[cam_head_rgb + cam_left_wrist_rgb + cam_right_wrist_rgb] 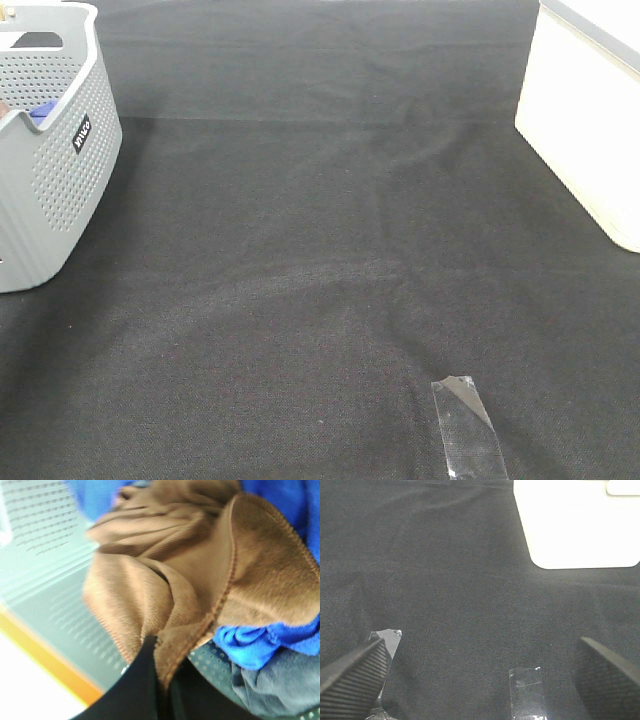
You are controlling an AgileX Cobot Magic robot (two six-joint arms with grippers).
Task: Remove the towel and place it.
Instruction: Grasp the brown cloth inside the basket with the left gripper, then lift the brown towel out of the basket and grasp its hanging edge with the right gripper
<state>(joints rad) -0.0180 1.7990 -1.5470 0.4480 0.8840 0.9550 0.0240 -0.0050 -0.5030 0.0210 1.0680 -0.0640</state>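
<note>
Black cloth covers the table (300, 250), its middle bare, probably as room to lay the towel (190, 580). A grey basket (60, 170) stands at the far left corner, a white box (590, 130) at the far right edge. The brown towel lies bunched in the basket against blue cloth (250, 642). The left claw (162, 680), dipped into the basket, is pinched tight on a hemmed fold for lifting. The right claw (482, 652) hovers near the front edge, spread wide, empty, above tape (467, 425).
</note>
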